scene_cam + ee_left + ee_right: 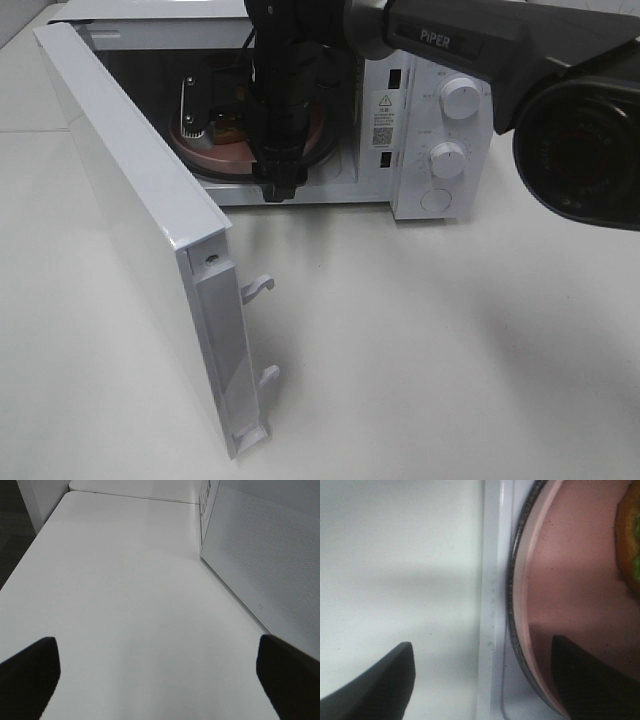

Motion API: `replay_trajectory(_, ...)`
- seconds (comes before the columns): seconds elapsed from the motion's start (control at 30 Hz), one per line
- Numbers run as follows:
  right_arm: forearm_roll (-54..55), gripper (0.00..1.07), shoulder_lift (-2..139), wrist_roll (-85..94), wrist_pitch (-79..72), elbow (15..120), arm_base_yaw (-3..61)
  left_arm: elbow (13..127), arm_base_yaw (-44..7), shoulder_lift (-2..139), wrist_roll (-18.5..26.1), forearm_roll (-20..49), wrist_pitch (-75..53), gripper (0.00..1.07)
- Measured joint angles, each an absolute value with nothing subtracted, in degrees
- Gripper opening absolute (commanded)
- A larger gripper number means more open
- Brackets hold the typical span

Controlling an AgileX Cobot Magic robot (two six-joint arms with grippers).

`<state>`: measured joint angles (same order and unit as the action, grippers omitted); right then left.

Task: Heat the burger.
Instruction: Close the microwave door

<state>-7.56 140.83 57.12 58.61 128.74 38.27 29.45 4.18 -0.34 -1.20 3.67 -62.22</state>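
Note:
The burger (224, 131) sits on a pink plate (225, 155) inside the open microwave (430, 110), mostly hidden by my right arm. In the right wrist view only its brown and green edge (631, 540) shows, on the pink plate (570, 580). My right gripper (283, 188) hangs at the cavity's front edge. It is open (485, 680), one finger over the plate, the other outside the sill, and the plate's rim lies between them untouched. My left gripper (155, 680) is open over bare table, holding nothing.
The microwave door (130, 200) swings wide open toward the front left, with latch hooks on its free edge. The same door (270, 555) stands beside my left gripper. Two knobs (460, 97) sit on the control panel. The plate rests on a dark-rimmed turntable (516, 580).

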Motion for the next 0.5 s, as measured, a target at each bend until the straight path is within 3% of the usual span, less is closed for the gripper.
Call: replay_trajectory(0.5, -7.62, 0.76, 131.89, 57.12, 58.96, 116.14, 36.96, 29.45, 4.18, -0.34, -1.2, 3.67, -62.22, 1.0)
